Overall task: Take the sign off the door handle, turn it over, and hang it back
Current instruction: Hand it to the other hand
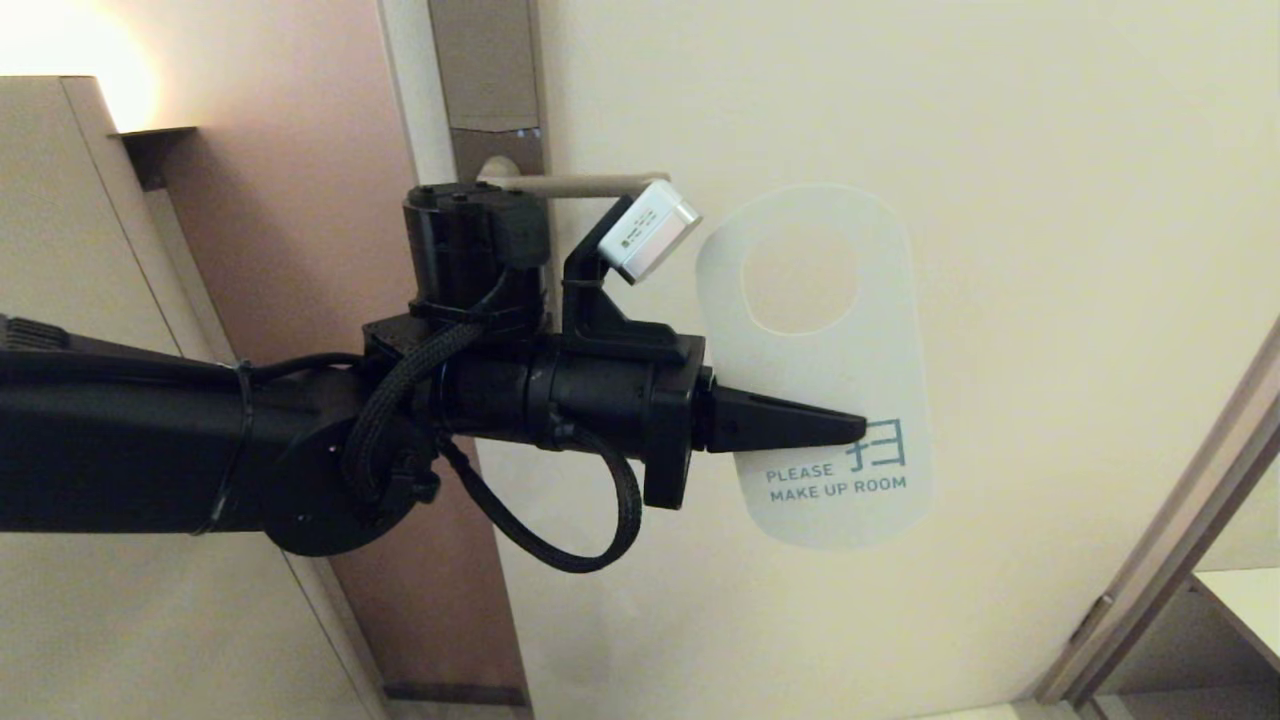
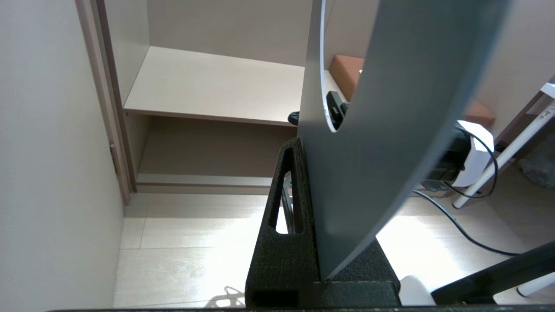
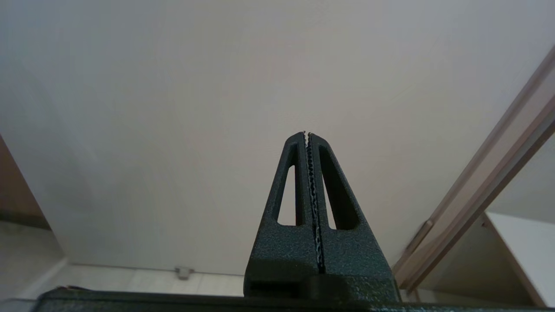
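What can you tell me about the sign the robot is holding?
The sign is a flat, thin, rounded oblong, maybe plastic, with an oval hole near its top. The white face shows in the head view, with blue words "PLEASE MAKE UP ROOM" under a blue character. It is held upright before the pale door, clear of the door handle and to its right. Only the left hand touches it, pinching its lower part from the side.

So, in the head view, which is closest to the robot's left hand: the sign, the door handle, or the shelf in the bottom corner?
1. The sign: gripped in the left hand, white "MAKE UP ROOM" face showing.
2. The door handle: above, behind the arm's wrist, with no sign hanging on it.
3. The shelf: far off at the lower right corner, past the door frame.
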